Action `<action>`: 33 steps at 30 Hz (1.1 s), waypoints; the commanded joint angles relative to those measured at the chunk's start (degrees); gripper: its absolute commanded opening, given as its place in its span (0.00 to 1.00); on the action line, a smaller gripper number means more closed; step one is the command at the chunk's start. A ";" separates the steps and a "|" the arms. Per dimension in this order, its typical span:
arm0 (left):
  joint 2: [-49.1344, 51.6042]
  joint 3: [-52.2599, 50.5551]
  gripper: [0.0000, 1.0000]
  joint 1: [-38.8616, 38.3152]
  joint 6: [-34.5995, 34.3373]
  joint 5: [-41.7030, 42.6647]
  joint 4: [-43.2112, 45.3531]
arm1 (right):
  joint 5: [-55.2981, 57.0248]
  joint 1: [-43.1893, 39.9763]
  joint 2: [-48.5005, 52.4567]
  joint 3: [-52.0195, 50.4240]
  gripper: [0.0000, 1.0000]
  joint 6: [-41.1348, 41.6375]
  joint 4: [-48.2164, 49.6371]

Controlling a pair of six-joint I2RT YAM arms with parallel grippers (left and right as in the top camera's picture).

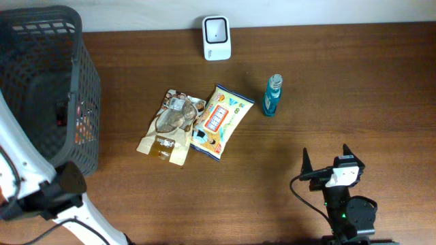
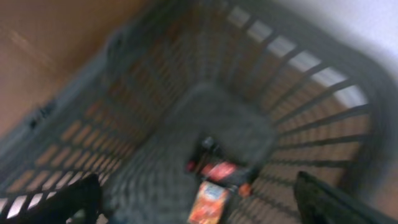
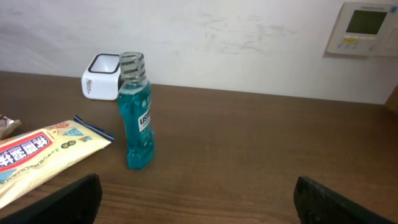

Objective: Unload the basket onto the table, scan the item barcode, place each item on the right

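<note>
A dark grey plastic basket with holes in its sides (image 1: 85, 102) is seen at the far left of the brown wooden table (image 1: 354, 82). The left gripper (image 2: 198, 180) is held over the inside of this basket. Its two black fingers (image 2: 71, 202) are seen far apart at the bottom corners of the left wrist view, so the jaws are open and nothing is held between them. This view is blurred. A small red and orange packet (image 2: 211, 193) is seen lying on the basket's floor, below the gripper. What is printed on it cannot be told.

A small white scanner box (image 1: 217, 37) with a dark window is set at the far edge of the table, near the middle. In the middle of the table a see-through bag of brown snacks (image 1: 170, 126) is laid flat. A yellow snack bag with red writing (image 1: 219, 120) is laid just to its right, and the two bags are touching. A clear bottle of blue liquid (image 1: 272, 95) is stood upright a little to the right of the yellow bag.

The right gripper (image 1: 325, 155) is kept at the near right of the table, well apart from the bottle. Its jaws are opened wide and nothing is held in them. A white box with a small screen (image 3: 364, 28) is fixed on the wall at the far right.
</note>
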 commanded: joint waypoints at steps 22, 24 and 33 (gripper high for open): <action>8.26 -52.52 0.63 1.07 11.37 10.91 9.73 | 0.50 -0.26 -0.39 -0.52 0.98 -0.35 -0.15; 8.26 -54.64 0.39 1.07 11.37 10.91 11.52 | 0.50 -0.26 -0.39 -0.52 0.98 -0.35 -0.15; 8.24 -46.29 0.00 1.07 11.56 10.97 8.46 | 0.50 -0.26 -0.39 -0.52 0.98 -0.35 -0.15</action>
